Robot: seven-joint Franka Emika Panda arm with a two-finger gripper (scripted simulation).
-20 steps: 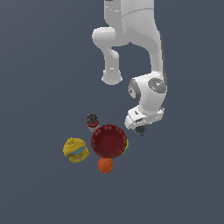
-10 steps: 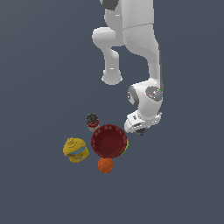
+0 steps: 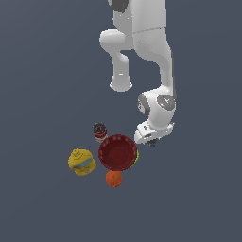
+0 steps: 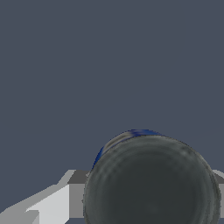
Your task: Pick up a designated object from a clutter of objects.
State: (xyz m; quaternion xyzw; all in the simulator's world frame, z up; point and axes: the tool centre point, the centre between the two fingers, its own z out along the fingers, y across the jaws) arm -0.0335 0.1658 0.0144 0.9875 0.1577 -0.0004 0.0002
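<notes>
Since the small dark can [image 4: 151, 181] is squat, rigid and probably light with slick round walls, it wants a pinch across its sides — it sits right under the claw [image 3: 152, 140], beside the red bowl [image 3: 117, 152]. Whether the claw is spread or closed, I cannot tell.

A plain dark grey floor [image 3: 42, 71] carries a red ribbed bowl [image 3: 117, 152], a yellow container [image 3: 82, 161], an orange ball [image 3: 113, 178] and a red-and-white can [image 3: 99, 131], grouped closely together.
</notes>
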